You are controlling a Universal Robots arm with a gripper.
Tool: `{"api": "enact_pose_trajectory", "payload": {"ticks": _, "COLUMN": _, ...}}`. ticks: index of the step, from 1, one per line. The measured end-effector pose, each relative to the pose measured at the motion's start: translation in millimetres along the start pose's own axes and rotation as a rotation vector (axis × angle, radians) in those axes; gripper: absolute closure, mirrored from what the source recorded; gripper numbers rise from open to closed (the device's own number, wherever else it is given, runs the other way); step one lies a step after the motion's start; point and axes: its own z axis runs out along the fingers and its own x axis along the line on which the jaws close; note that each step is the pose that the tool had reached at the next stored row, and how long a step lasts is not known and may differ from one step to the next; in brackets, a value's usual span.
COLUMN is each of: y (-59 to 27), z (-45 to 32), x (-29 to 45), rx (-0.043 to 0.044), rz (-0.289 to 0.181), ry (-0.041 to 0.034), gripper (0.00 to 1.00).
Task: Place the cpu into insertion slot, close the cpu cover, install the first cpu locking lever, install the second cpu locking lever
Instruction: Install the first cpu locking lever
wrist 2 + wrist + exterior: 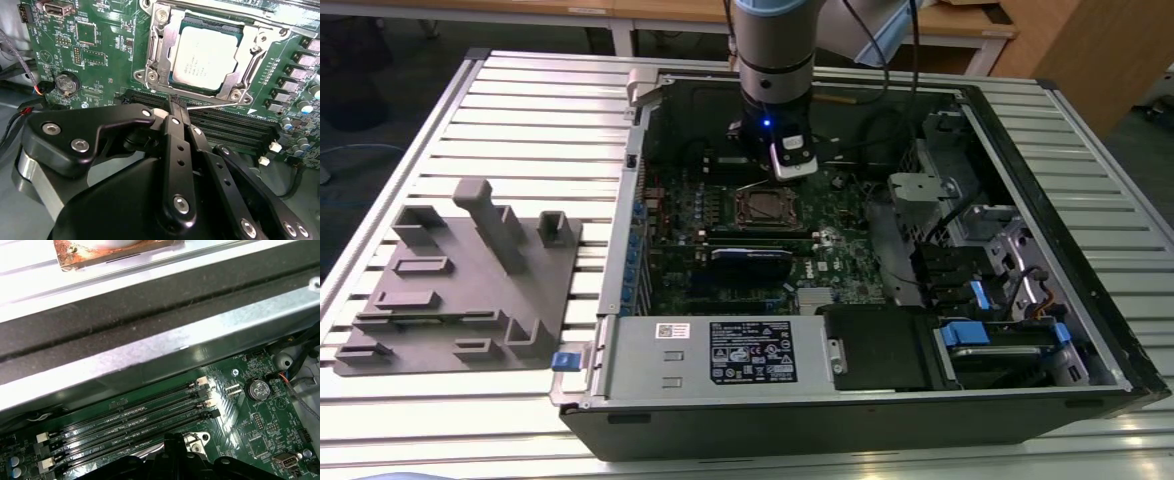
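the claw (175,103) is pressed together beside the thin locking lever (212,105), judged stiff, springy, best hooked near its end.

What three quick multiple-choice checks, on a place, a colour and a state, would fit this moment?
1. Where does the chip lie? A in the socket; B on the grey tray; C between the fingers.
2. What colour is the board around it? A blue; B green; C red.
3. How is the metal cover? A upright; B taken off; C down on the chip's edges.
Key: 1 A, the second wrist view shows it seated; 2 B, green all round; 3 C, the frame lies flat over it.
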Motion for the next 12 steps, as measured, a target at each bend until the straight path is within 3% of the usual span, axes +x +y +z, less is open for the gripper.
{"api": "enact_pose_trajectory", "payload": {"ticks": 12, "y": 6.5, "z": 0.4, "x": 5.8, "rx": 0.0002, "rz": 0.001, "ry": -0.0003, "gripper": 0.89}}
